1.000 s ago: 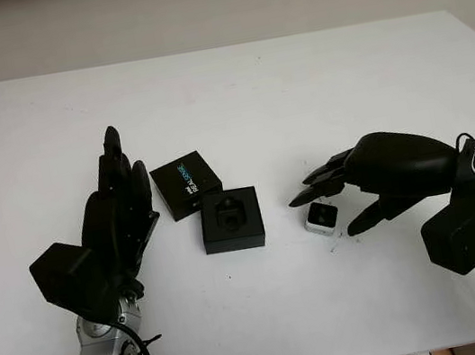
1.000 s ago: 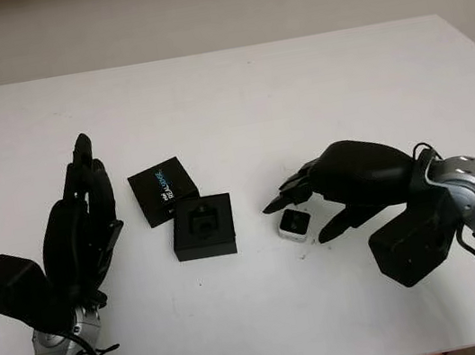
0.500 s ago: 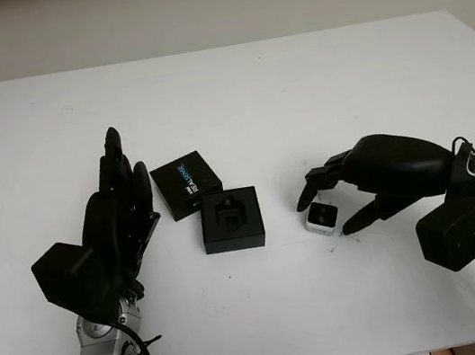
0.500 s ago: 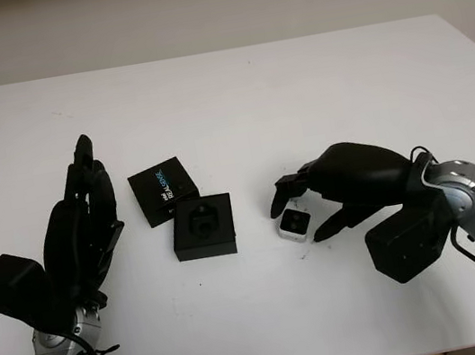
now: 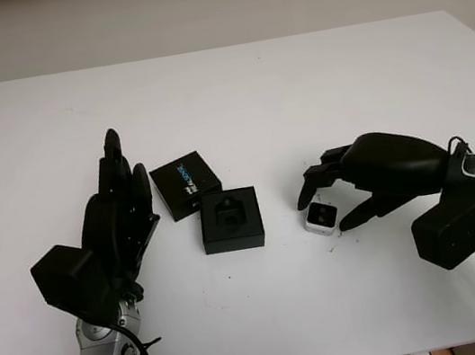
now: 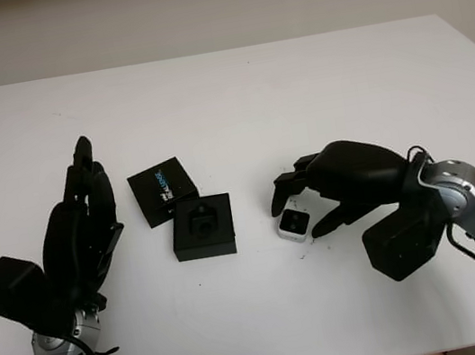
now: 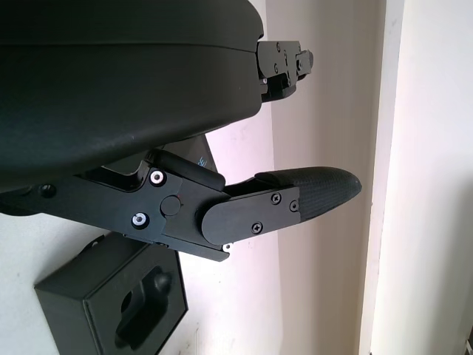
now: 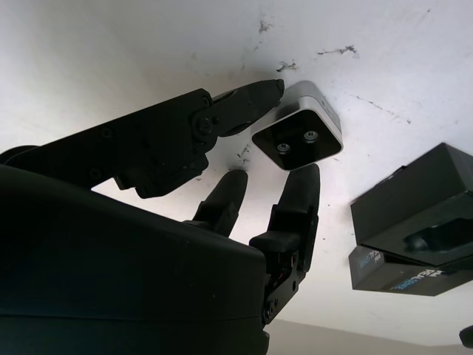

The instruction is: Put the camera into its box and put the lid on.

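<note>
The right hand (image 5: 349,188) pinches the little silver camera (image 5: 321,216) on the white table (image 5: 295,86), a finger on each side. The camera's two lenses face up. It sits just right of the open black box (image 5: 231,219), with the lid (image 5: 186,184) behind. The left hand (image 5: 119,217) is open, beside them.

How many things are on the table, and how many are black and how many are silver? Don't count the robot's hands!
Black: 2, the open box and its lid with the blue writing.
Silver: 1, the little camera, with the right hand closing around it.
Total: 3 things on the white table.
</note>
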